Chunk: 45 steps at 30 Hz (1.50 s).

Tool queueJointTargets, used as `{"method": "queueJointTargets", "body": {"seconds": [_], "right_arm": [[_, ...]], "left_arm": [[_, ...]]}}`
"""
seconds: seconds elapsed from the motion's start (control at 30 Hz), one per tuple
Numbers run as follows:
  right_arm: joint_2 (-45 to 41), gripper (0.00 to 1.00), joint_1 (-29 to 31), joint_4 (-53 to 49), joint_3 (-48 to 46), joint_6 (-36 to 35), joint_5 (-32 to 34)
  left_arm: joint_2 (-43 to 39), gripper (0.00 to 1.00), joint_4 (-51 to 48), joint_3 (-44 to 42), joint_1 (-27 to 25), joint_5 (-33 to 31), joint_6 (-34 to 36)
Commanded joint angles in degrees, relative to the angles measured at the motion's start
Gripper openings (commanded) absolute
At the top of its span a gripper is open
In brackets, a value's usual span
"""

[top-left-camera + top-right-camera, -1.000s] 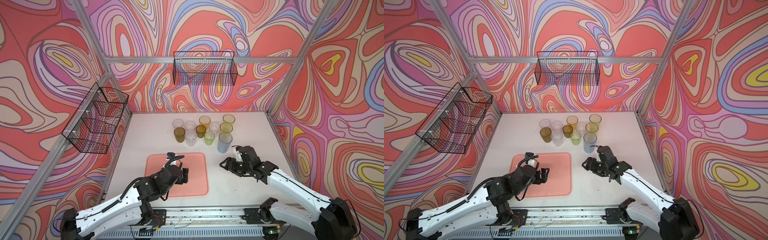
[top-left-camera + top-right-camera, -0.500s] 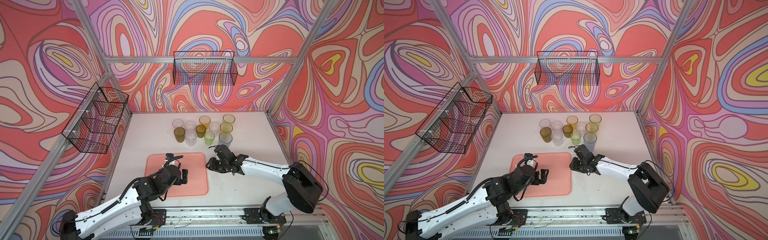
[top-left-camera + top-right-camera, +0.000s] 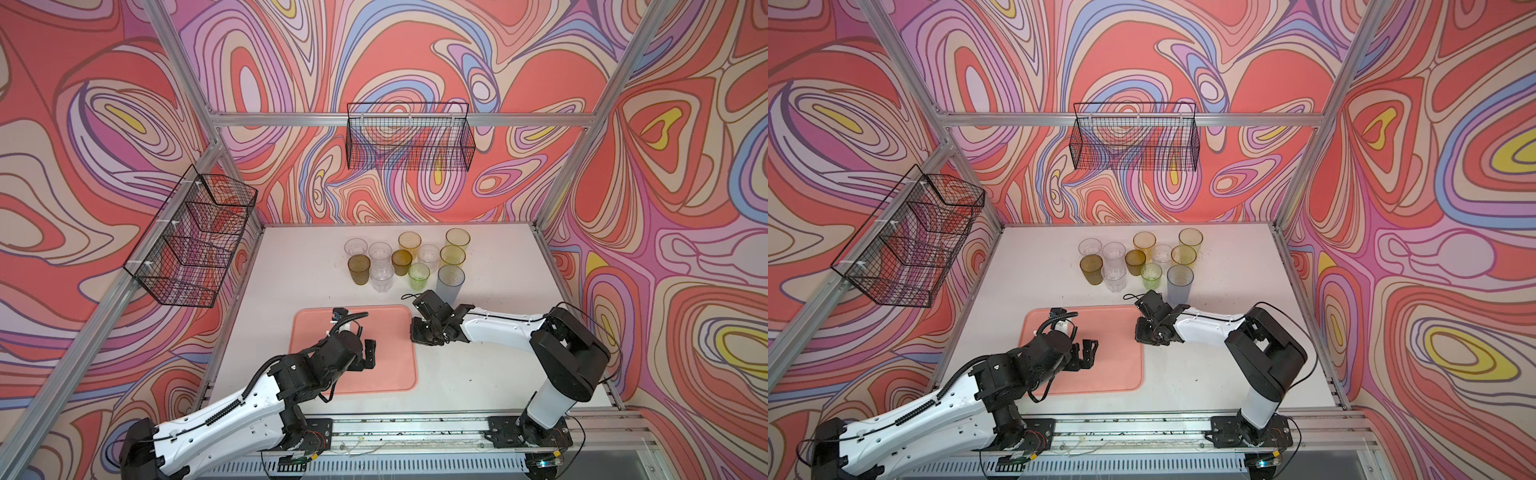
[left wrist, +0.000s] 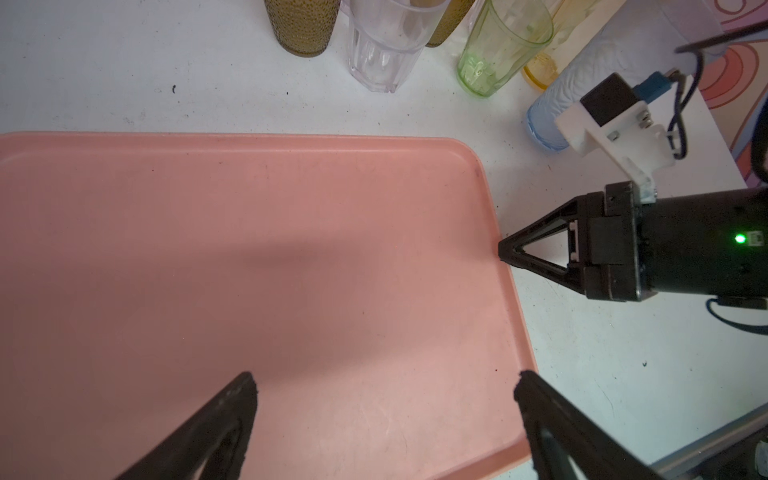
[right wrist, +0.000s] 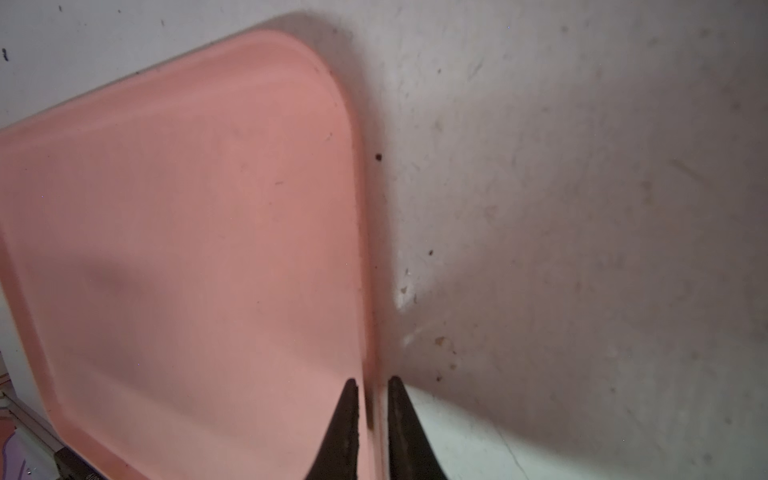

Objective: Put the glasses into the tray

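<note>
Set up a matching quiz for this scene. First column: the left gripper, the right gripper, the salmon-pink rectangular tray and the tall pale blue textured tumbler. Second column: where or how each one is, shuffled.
Things:
1. left gripper
2. right gripper
3. salmon-pink rectangular tray
4. tall pale blue textured tumbler

Places or states:
A. stands upright on the white table, beyond the tray
B. shut on the tray's right-hand rim
C. open wide above the tray
D. lies flat with no glass in it

Pairs: 1-C, 2-B, 3-D, 4-A
</note>
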Motion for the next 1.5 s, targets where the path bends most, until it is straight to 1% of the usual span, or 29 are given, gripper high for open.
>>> {"method": "queueJointTargets", "body": {"seconds": [0.0,0.1,0.27,0.43,0.73,0.93,1.07,1.13,1.3,1.47], "right_arm": [[1.46,0.13,0.78,-2.32,1.39,-0.92,2.54],[2.68,0.04,0.93,-2.96,1.52,-0.45,3.05],[2.52,0.04,0.92,-3.82,0.41,0.35,5.07],[1.44,0.00,0.93,-6.14,-0.30,0.60,6.91],[-1.93,0.00,0.88,-9.17,-2.81,-0.86,8.83],[-4.03,0.00,0.97,-11.42,-3.92,-2.73,9.96],[-5.53,0.00,0.93,-13.37,-4.60,-3.84,10.26],[-6.49,0.00,0.92,-14.14,-5.29,-3.91,10.55],[-8.61,0.00,0.92,-16.00,-7.29,-3.92,11.77],[-11.41,0.00,0.88,-17.19,-8.99,-3.66,11.99]], "left_arm": [[0.21,1.00,0.57,-1.17,0.20,-0.94,-1.69],[0.55,1.00,1.03,-1.45,0.25,-1.04,-1.89],[1.38,1.00,0.63,-1.25,0.23,-1.13,-1.95],[1.40,1.00,-0.02,-1.18,0.21,-1.61,-2.19],[0.69,1.00,-0.73,-0.75,0.25,-3.56,-1.82],[1.11,1.00,-1.49,0.21,0.34,-4.40,-0.30],[0.83,1.00,-4.58,3.02,0.31,-4.87,1.23],[0.17,1.00,-5.93,3.73,0.34,-5.52,1.16],[-1.93,1.00,-5.68,2.62,0.34,-6.21,0.74],[-1.21,1.00,-6.04,3.03,0.34,-6.53,0.73]]}}
